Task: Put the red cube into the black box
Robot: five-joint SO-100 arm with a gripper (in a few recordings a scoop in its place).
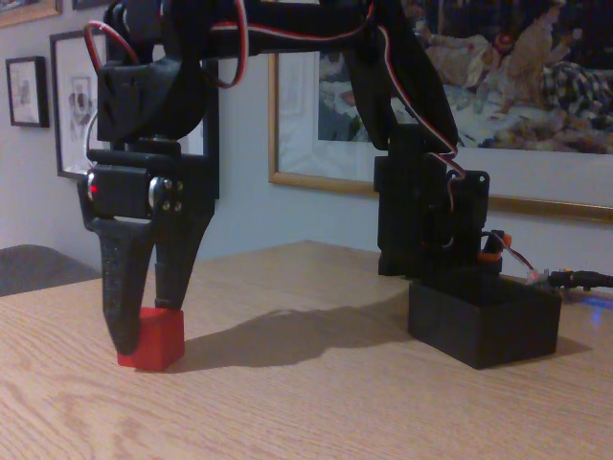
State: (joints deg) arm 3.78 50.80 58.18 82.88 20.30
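Red and matte, the small solid red cube sits on the pale oak-grain wooden table at the left of the fixed view, its plain faces unmarked and its edges crisp. Its front face is evenly lit, while the top is mostly covered by the arm's tooling. It rests flat on the tabletop, not lifted.

Directly over it hangs the black two-finger gripper of the black plastic robot arm. The two long tapered fingers point straight down and converge toward their tips — the left one runs down the cube's left face almost to the table, and the right one ends at the cube's top edge. The fingers are drawn nearly together around the cube's upper left corner, touching it, but whether they truly clamp it cannot be told from this angle.

A dark shadow stretches across the wood from the cube toward the right. Red, white and black wires loop along the arm's upper links.

Further right stands the arm's tall black base, with an orange fitting on its side. In front of and below it, the low matte-black rectangular box with thick walls sits on the table — well apart from the cube. Framed pictures hang on the wall behind.
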